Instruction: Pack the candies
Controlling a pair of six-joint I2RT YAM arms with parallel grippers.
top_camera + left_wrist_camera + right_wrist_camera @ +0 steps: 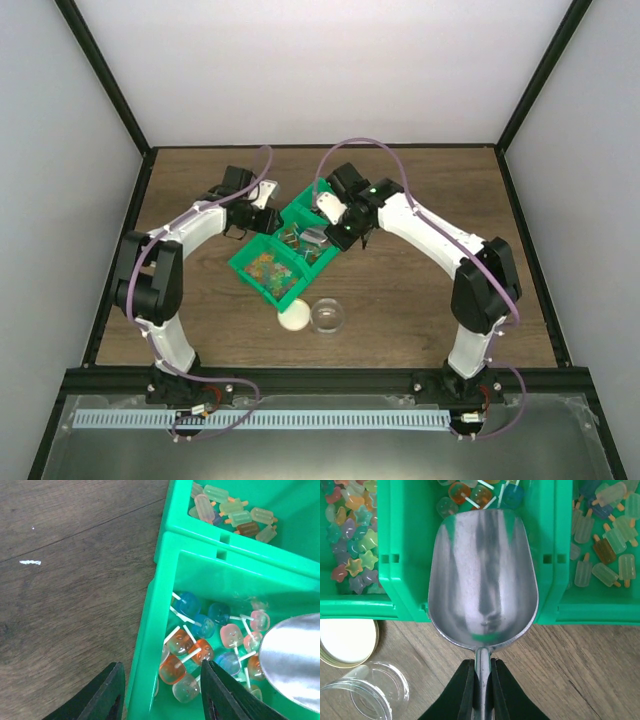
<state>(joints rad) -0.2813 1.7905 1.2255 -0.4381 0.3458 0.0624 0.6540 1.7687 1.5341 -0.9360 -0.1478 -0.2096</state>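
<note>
**Desk:** Where do the candies (pixel 200 640) sit?

**Photographer:** All of them lie in a green three-compartment tray (pixel 256 286), set on a diagonal in the middle of the wooden table (pixel 420 300). Star shapes fill the near-left end compartment. Round ones on white sticks, in blue, orange and pink, are in the middle. Pale ice-lolly shapes are in the far-right end.

**Desk:** And the right arm?

**Photographer:** The right gripper (pixel 482 680) has its two fingers pressed tight on the thin handle of a metal scoop (pixel 482 580). The scoop's bowl shows bare metal. It hangs over the near wall of the middle compartment, with its lip pointing at the stick candies just beyond.

**Desk:** The left?

**Photographer:** The left gripper (pixel 161 667) is about half open and holds nothing. It straddles the middle compartment's outer wall, with one finger over the bare wood outside and the other above the candies inside. Neither finger visibly presses on the plastic. The scoop's rim shows at the right edge of the left wrist view.

**Desk:** Anything else on the table?

**Photographer:** A clear round jar (pixel 327 316) stands upright with its mouth open, near of the tray. A white round lid (pixel 293 316) lies flat just to the jar's left. Both are close to the tray's near corner, on the wood.
</note>
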